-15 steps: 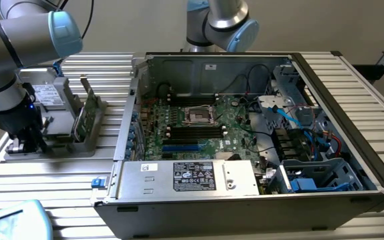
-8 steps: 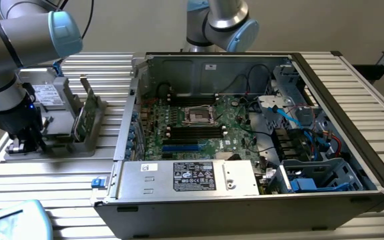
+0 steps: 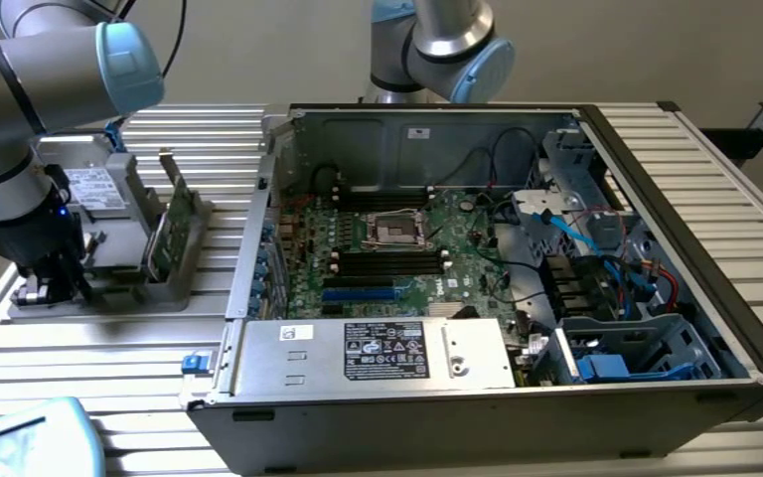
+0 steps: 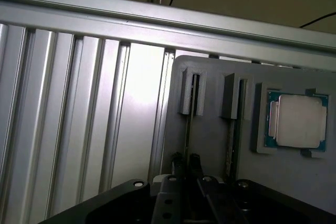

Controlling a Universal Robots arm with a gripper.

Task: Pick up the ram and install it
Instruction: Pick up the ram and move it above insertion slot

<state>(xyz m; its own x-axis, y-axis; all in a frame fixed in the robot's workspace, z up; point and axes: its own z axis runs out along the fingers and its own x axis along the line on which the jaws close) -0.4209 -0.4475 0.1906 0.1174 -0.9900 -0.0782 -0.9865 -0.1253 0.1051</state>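
At the exterior view's left the gripper (image 3: 53, 286) is hanging at the grey holder (image 3: 130, 294), fingers (image 4: 194, 162) pinching narrowly on the ram (image 4: 187, 132), which is standing edgewise in its slot. Rightward, the open case (image 3: 395, 134) is showing a supply label (image 3: 385, 350), its print unreadable.

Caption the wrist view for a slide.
Claw closed on the ram standing edge-on in the gray holder, processor alongside.
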